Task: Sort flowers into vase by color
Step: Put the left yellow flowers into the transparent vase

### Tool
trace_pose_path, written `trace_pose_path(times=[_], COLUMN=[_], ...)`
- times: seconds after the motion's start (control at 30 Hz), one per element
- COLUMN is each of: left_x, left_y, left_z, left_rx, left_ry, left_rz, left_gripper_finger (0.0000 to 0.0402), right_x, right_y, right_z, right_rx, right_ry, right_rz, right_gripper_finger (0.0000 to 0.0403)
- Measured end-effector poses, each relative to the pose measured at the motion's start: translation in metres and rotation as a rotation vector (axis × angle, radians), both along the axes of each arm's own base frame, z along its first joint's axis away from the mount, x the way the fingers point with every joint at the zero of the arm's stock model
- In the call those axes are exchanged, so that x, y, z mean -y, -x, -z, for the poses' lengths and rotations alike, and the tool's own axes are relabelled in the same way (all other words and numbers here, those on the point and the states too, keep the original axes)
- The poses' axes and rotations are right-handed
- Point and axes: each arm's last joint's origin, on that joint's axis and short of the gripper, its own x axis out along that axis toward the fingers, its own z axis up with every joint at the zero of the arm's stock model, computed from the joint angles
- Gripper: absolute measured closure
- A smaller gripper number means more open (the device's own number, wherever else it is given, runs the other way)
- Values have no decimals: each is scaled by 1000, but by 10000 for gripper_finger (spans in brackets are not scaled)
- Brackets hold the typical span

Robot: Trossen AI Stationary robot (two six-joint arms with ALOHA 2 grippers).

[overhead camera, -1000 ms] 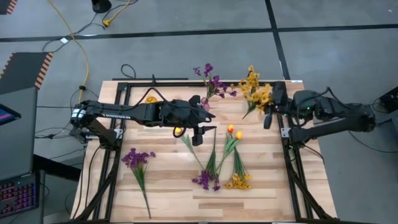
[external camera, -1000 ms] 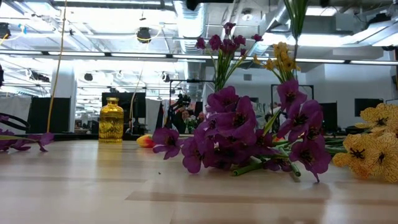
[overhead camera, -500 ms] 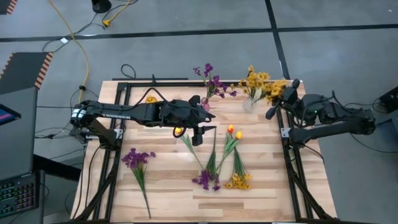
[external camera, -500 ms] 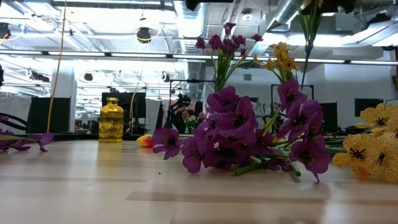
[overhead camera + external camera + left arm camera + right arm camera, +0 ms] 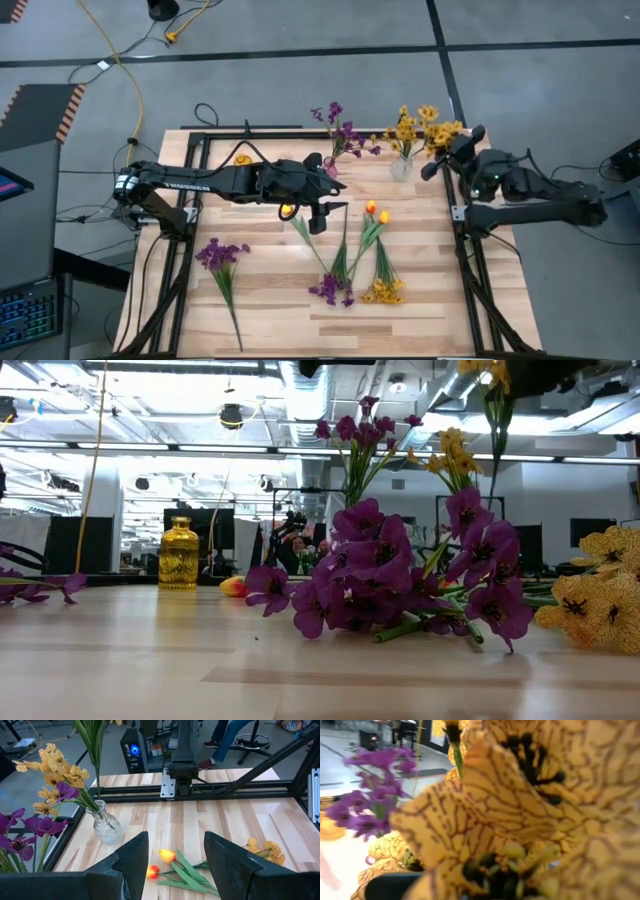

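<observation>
My right gripper (image 5: 447, 148) is shut on a yellow flower sprig (image 5: 441, 130) at the table's far right, beside a clear vase (image 5: 400, 168) that holds yellow flowers. The sprig's blossoms fill the right wrist view (image 5: 520, 810). Its green stem (image 5: 94, 740) hangs over the clear vase (image 5: 106, 827). My left gripper (image 5: 322, 214) stands open above the table's middle, over two orange tulips (image 5: 165, 862). Purple flowers (image 5: 340, 135) stand in a vase behind it. Loose purple (image 5: 222, 260) and yellow (image 5: 383, 290) sprigs lie flat on the table. My right gripper holds the yellow sprig near its blossom end (image 5: 438, 138), coming level from the table's right side. The blossoms hide the place of contact. The sprig is lifted clear, blossoms up, and its leafy stem (image 5: 494, 420) hangs down. Whether its lower end is inside the clear vase, I cannot tell.
A gold vase (image 5: 243, 158) stands at the far left, under the left arm. Another purple sprig (image 5: 330, 290) lies near the front middle, its stem crossing the tulips' stems. Black frame rails (image 5: 470, 260) run along the table's sides. People sit in the room beyond the table.
My right gripper has drawn back toward the table's right edge, sunk a little and turned level. The yellow sprig has swung with it from slanting over the vase to upright, blossoms up and stem hanging down.
</observation>
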Motion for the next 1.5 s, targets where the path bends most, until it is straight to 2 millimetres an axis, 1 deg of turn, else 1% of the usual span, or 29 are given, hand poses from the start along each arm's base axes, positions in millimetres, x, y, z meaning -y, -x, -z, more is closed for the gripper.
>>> trace_pose_path(times=[0.13, 0.2, 0.37, 0.5, 0.7, 0.83, 1.03, 1.2, 1.5], left_x=[0, 0, 0, 0, 0, 0, 0, 0, 0], left_y=[0, 0, 0, 0, 0, 0, 0, 0, 0], left_z=[0, 0, 0, 0, 0, 0, 0, 0, 0], left_rx=[0, 0, 0, -1, -1, -2, -2, -2, -2], left_ry=[3, 3, 3, 3, 3, 3, 3, 3, 3], left_rz=[-1, -1, -1, -1, -1, -1, -1, -1, -1], left_gripper_finger=[221, 221, 221, 221, 221, 221, 221, 221, 221], right_x=[6, 8, 10, 10, 10, 11, 13, 15, 16], right_y=[-2, -3, -4, -3, -5, -8, -16, -24, -31], right_z=[8, 11, 7, 4, 8, 14, 21, 26, 30], right_rx=[9, 13, 71, 94, 85, 58, 1, -38, -73], right_ry=[0, -3, 3, 13, -21, -59, -82, -89, -92], right_rz=[45, 26, -10, -12, -14, -13, -9, 2, 3], right_gripper_finger=[372, 373, 366, 370, 368, 365, 371, 356, 354])
